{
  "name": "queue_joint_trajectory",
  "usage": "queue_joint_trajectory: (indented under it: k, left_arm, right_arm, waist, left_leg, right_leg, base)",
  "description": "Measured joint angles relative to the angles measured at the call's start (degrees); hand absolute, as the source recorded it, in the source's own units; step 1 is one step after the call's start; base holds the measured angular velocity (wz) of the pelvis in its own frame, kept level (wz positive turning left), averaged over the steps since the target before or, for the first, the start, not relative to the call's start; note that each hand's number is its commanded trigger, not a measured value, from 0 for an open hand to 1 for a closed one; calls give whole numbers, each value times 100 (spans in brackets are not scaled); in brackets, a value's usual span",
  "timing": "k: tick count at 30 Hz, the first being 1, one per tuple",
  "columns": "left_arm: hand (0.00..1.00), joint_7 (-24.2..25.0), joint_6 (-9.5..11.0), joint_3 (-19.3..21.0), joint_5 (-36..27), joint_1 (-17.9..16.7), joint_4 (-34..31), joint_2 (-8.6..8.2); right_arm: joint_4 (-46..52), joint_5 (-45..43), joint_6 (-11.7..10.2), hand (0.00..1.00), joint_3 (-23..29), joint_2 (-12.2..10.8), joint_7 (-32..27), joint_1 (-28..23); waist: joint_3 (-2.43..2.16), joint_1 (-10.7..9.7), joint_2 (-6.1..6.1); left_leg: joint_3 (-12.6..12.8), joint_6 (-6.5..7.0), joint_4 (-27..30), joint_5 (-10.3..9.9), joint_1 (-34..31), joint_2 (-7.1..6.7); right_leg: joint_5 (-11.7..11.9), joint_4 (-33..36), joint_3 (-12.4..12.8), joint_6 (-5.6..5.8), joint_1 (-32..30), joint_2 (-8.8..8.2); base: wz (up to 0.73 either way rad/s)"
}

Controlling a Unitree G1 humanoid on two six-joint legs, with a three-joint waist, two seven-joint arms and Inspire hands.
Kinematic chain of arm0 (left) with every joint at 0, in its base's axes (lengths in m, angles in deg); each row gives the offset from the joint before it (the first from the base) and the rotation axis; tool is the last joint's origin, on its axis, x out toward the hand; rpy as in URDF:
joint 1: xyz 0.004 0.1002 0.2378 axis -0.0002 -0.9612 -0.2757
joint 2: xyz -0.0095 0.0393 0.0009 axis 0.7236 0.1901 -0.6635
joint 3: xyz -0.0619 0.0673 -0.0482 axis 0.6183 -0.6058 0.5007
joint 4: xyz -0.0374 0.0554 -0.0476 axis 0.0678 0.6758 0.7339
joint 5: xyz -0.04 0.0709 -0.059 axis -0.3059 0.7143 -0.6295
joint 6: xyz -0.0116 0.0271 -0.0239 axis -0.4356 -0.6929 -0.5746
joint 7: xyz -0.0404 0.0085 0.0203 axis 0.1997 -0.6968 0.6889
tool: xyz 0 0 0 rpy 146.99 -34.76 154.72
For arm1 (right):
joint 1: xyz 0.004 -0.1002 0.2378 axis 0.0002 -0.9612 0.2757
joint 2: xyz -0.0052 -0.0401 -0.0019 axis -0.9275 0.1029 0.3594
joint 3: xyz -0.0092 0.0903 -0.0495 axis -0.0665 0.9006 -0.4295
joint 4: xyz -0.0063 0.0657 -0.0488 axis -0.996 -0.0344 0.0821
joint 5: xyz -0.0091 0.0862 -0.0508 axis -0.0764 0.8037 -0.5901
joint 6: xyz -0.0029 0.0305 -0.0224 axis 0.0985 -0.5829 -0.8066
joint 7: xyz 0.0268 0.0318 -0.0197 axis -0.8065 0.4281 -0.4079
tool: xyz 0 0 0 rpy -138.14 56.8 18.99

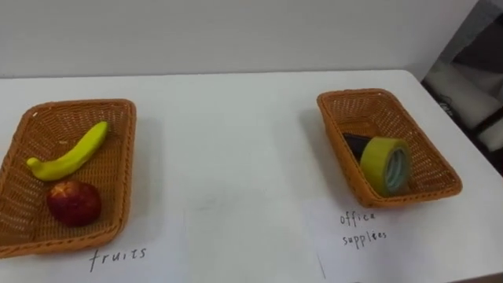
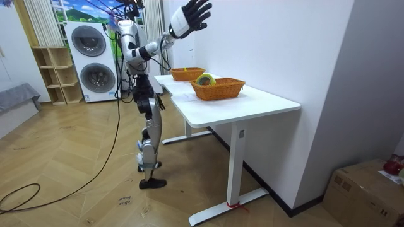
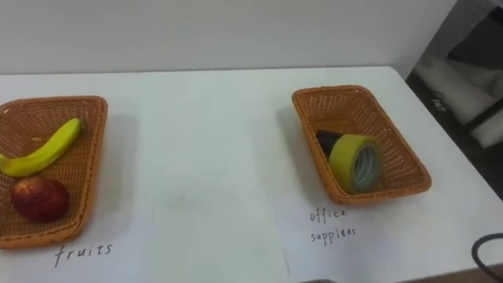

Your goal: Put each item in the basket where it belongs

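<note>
**Fruit and supplies sat in their baskets, one robot hand raised open**

At the left of the eye views, the fruit basket held a banana with an apple just below it. At the right, the office basket held a roll of yellow tape leaning against a dark object that was too hidden to name. Both baskets stood well apart on the white counter, each with a handwritten label below it.

In the room view, the right robot hand was lifted high at the upper middle of the frame, fingers spread and holding nothing.

The sorting looked finished. The tape would probably be light and stiff, best pinched across its rim. The apple looked smooth and likely to roll, so it would want a wrap around its widest part. The banana looked best held at mid-curve.
</note>
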Motion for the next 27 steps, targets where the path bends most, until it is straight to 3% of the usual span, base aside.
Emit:
queue_joint_trajectory:
  k: [9,14,16,22,27]
  left_arm:
    - [0,-137,16,87,-201,-55,-193,-3]
    - [0,-108,17,91,-282,-52,-361,2]
    - [0,-103,17,96,-372,-71,-388,2]
    - [0,-94,27,101,-469,-158,-645,12]
    - [0,-78,32,-8,-569,-210,-769,8]
  right_arm:
    - [-1132,653,-69,0,457,-3,-459,-390]
    - [-1441,1537,-89,0,561,-177,-924,-779]
    - [-1759,1694,-135,0,571,-186,-1048,-814]
    - [-2540,1954,-253,0,587,-243,-1315,-914]
    - [-3125,2198,-306,0,561,-622,-1377,-1052]
  waist:
    - [-22,-256,-48]
    - [-38,-278,16]
    - [-56,-294,46]
    - [-51,-297,118]
    - [-46,-301,120]
  left_leg:
    - [82,-6,3,-7,-90,14]
    - [108,-6,-17,-7,-99,18]
    - [113,-7,-21,-9,-94,17]
    - [163,-7,-60,-8,-89,17]
    - [92,-8,-45,-7,-112,10]
  right_leg:
    - [5,-2,44,-8,-113,17]
    - [5,-1,61,-8,-143,27]
    - [5,-3,70,-8,-142,29]
    - [5,1,111,-9,-145,33]
    - [1,-7,79,-11,-134,26]
  base:
    - [-4]
    - [-2]
    - [0]
    - [-2]
    - [4]
